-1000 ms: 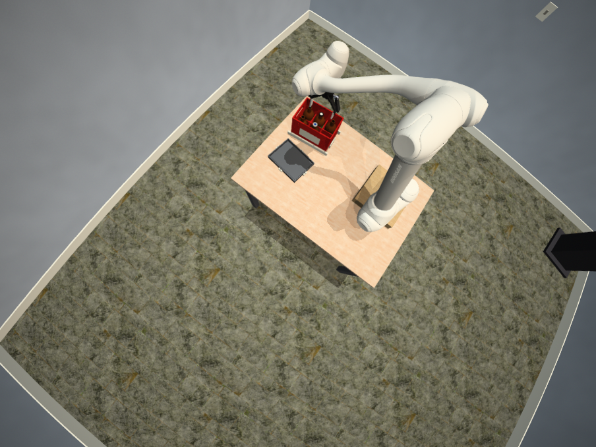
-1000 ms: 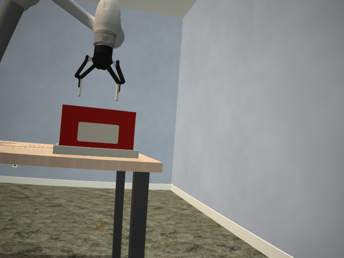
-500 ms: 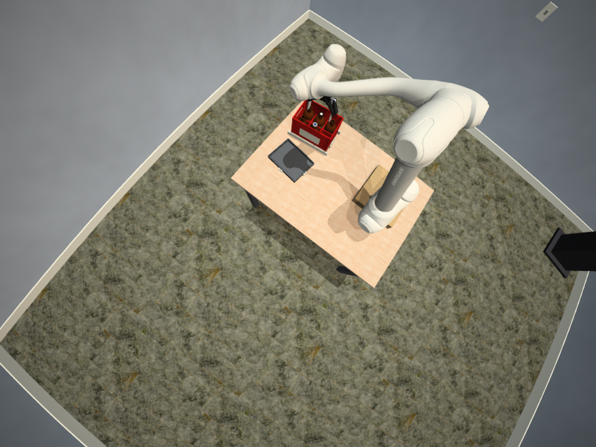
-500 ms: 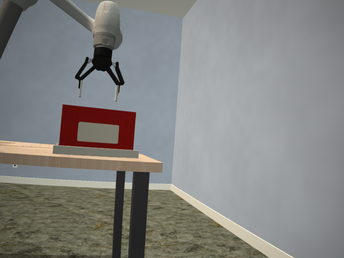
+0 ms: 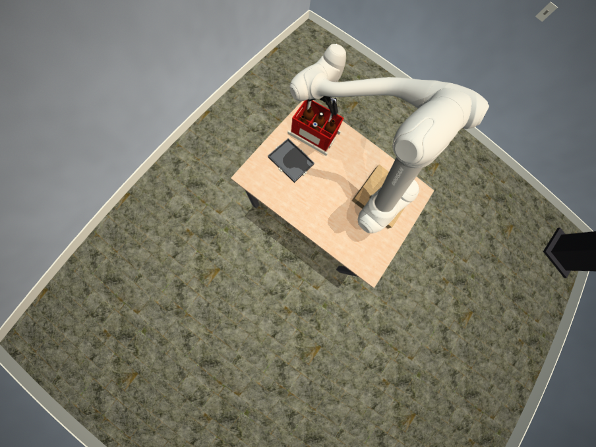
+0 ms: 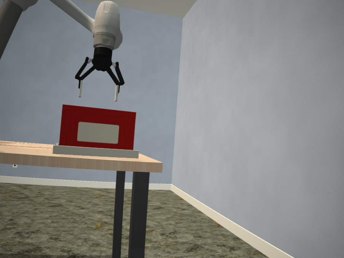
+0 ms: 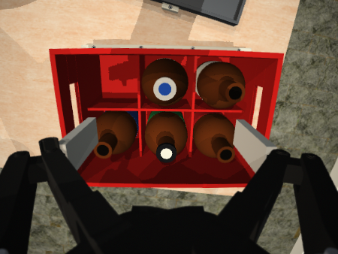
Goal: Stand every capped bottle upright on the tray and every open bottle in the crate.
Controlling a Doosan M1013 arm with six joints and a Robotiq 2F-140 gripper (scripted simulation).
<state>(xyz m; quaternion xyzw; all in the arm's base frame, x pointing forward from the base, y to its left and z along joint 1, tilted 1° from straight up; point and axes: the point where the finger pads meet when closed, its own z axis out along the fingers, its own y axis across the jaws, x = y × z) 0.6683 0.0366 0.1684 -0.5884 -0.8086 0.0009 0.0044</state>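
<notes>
The red crate (image 5: 324, 142) (image 6: 127, 133) (image 7: 165, 185) stands level on the table. Inside, a bottle with a white and blue cap (image 5: 314, 124) (image 7: 164, 89) is in the upper middle compartment of the wrist view, and a bottle with a black cap with a white top (image 5: 321, 114) (image 7: 166, 153) in the lower middle one. Open brown bottles (image 7: 221, 84) (image 7: 116, 131) (image 7: 214, 133) stand upper right, lower left and lower right; the upper left compartment is empty. The dark tray (image 5: 281, 156) (image 7: 225, 11) is level and bears no bottle. My gripper (image 5: 320, 111) (image 6: 97, 98) (image 7: 166, 131) is open and empty above the crate.
Pale strips (image 6: 95, 151) (image 7: 165, 48) run along the crate's long sides on the wooden table (image 5: 317, 211). Small pale brackets (image 7: 170, 7) sit at the tray's edge. A wooden block (image 5: 368, 184) lies beside the arm's base.
</notes>
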